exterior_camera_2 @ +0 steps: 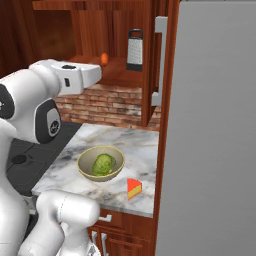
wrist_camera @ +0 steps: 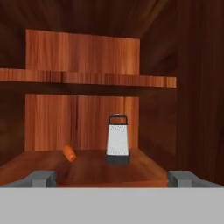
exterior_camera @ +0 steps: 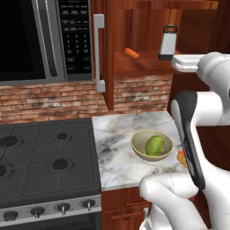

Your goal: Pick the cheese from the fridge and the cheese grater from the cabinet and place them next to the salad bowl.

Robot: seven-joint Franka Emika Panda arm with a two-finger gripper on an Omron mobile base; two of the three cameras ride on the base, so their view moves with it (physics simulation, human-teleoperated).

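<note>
The two finger tips sit far apart at the bottom corners of the hand view, wide open, with nothing between them. Midway between them is the gripper, aimed straight into the open cabinet. Ahead of the fingers, well apart from them and roughly centred, the grater stands upright on the lower shelf. A carrot lies on the same shelf, to the grater's left and clear of it. A second shelf crosses above.

The left base view shows the arm's white end reaching toward the cabinet, level with the shelf edge, just right of the grater; the fingers themselves are hard to make out there. It also shows the cabinet door swung open, a microwave, a stove and the bowl with lettuce on the marble counter.

The right base view adds the cheese lying on the counter just right of the bowl, not touching it, and the grey fridge with its door closed at the right.
</note>
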